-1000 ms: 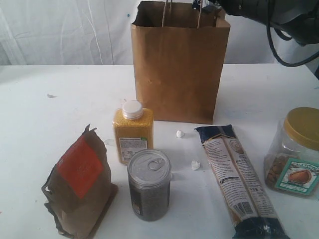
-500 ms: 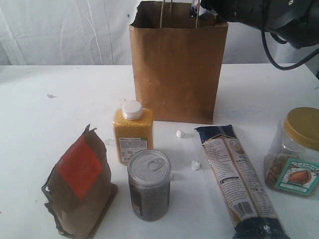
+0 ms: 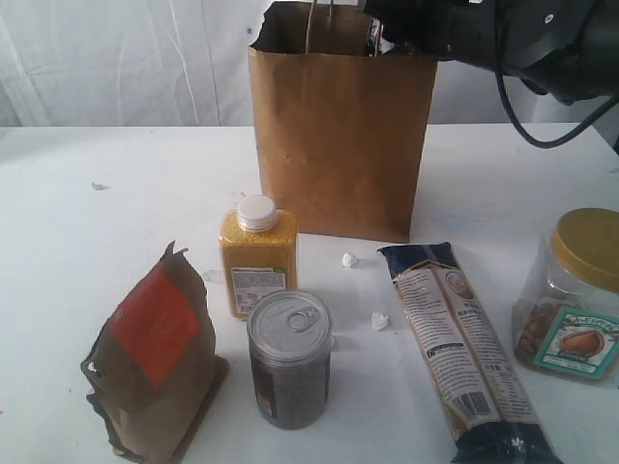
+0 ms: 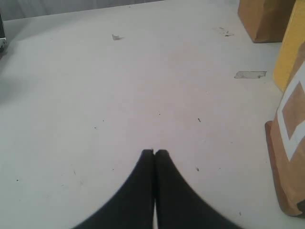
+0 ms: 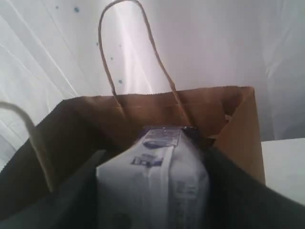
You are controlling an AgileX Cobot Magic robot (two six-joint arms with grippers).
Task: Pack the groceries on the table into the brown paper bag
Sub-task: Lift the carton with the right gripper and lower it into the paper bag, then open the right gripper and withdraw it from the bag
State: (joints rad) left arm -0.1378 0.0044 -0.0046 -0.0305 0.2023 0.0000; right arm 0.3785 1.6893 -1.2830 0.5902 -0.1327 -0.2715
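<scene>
**Figure: Carton held at the mouth of the bag, five groceries on the table**

The brown paper bag (image 3: pixel 338 135) stands upright at the far middle of the white table (image 3: pixel 97 213), its top open and its thin handles raised. The right gripper (image 3: pixel 385 31) reaches in from the right to the bag's open top. Seen from its wrist, its dark fingers (image 5: pixel 228 191) are set partway apart and clamp a small white carton (image 5: pixel 157 181) between them, with the bag's inner walls and one handle loop just beyond. How far the carton sits below the rim cannot be told.

The left gripper (image 4: pixel 153 153) hangs low over bare tabletop with its two fingertips pressed together and nothing between them (it lies outside the exterior view).

The other groceries stand or lie nearer than the bag:

- The yellow-grain bottle (image 3: pixel 257 256) is upright, just in front of the bag's left corner.
- The pull-tab can (image 3: pixel 289 358) is upright, close in front of the bottle.
- The brown pouch (image 3: pixel 155 358) with the orange label leans to the left of the can.
- The long pasta packet (image 3: pixel 464 358) lies flat, to the right of centre.
- The gold-lidded jar (image 3: pixel 575 295) is at the far right edge.

Two small white scraps (image 3: pixel 349 259) lie between the bottle and the packet.
</scene>
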